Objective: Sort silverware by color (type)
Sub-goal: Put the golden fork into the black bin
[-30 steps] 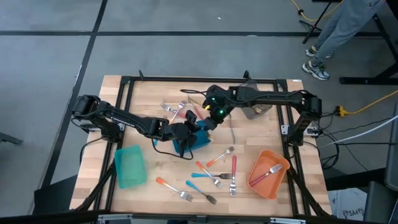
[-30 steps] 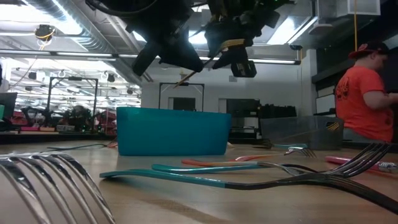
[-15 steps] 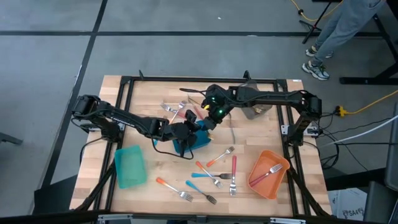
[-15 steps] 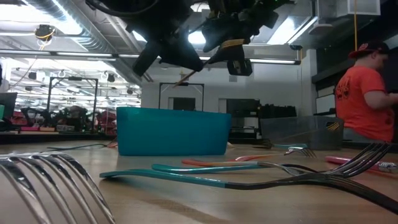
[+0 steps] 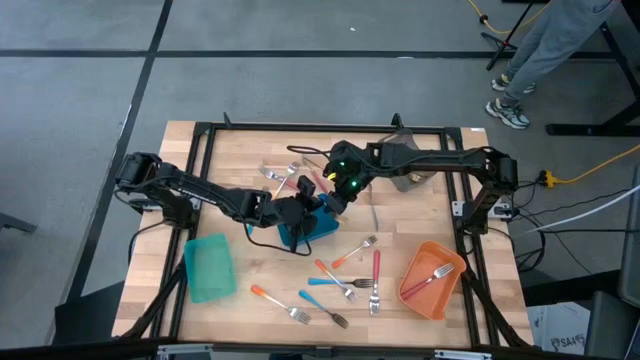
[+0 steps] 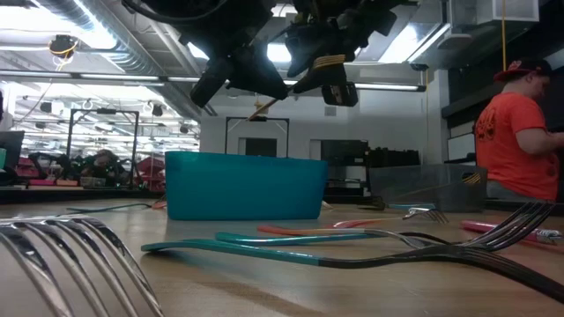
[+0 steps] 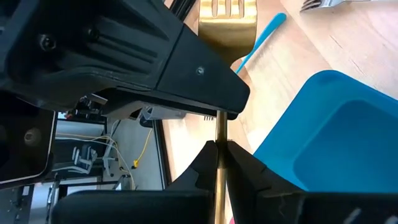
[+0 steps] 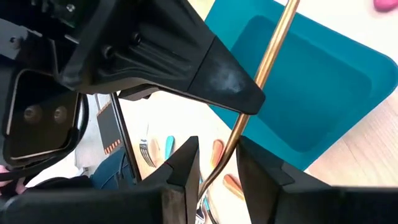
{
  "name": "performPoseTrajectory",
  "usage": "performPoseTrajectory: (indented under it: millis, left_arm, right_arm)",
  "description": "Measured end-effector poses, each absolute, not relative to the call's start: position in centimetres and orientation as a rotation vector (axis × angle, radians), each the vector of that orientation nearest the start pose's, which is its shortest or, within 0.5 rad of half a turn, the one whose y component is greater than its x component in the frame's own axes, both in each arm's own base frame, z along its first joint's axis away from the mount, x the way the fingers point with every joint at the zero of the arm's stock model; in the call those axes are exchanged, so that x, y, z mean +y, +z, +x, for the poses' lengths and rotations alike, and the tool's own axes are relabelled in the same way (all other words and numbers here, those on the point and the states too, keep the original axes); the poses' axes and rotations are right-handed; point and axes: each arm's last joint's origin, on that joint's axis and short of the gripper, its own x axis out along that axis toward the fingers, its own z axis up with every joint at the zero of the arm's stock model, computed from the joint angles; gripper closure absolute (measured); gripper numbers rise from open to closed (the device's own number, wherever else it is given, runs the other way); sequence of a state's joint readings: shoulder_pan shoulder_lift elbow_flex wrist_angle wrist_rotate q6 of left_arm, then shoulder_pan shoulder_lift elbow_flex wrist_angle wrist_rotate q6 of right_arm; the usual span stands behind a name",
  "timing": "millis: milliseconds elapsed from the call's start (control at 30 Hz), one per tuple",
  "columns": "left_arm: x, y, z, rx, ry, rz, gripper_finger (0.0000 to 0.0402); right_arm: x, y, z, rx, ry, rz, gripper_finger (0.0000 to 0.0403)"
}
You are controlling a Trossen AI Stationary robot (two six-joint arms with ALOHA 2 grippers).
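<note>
- My left end effector (image 7: 217, 152) was pinched tight on the shaft of a gold fork (image 7: 227, 15), held in the air just above the blue bin (image 5: 318, 228) mid-tabletop.
- My right end effector (image 8: 214, 155) sat right up against it, fingers parted, the same shaft running between them. It looked like a handover to me, not a drop.
- Next move, I reckon: close the right on the shaft before the left lets go, then find gold's bin.
- Further out, the loose forks (image 5: 345, 285) lay unsorted between the teal bin (image 5: 208, 268) and the orange bin (image 5: 430, 290), which held one fork.
- Couldn't tell if the right fingers touched the shaft, since the arms hid the grip from above.
- The grey bin (image 5: 410, 178) was half hidden by the right arm, so no idea what was in it.
</note>
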State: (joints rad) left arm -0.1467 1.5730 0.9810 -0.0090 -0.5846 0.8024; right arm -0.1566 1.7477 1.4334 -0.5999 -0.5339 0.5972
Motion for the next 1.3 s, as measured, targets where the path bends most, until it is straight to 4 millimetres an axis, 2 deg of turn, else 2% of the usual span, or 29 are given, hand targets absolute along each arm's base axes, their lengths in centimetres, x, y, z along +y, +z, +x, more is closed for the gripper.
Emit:
performPoseTrajectory:
  millis: [100,367,533,1033,1300]
  left_arm:
    - [-3.3,22.9,33.2,0.716,0.171,1.002,0.0389]
    - [-3.3,22.9,33.2,0.722,0.166,1.028,0.0389]
    - [-3.3,22.9,33.2,0.722,0.166,1.027,0.0387]
    - [-3.3,22.9,33.2,0.714,0.166,1.019,0.0340]
    - [-4.6,23.0,33.1,0.693,0.178,1.007,0.0344]
  right_arm:
    - [-4.4,27.1,37.2,0.960,0.080,0.863,0.0323]
    - [-4.5,27.0,37.1,0.968,0.066,0.865,0.0395]
    - [-4.5,27.0,37.1,0.967,0.067,0.864,0.0394]
    - [-4.5,27.1,37.3,0.942,0.044,0.807,0.0402]
    - [-6.3,26.8,36.6,0.972,0.000,0.819,0.0402]
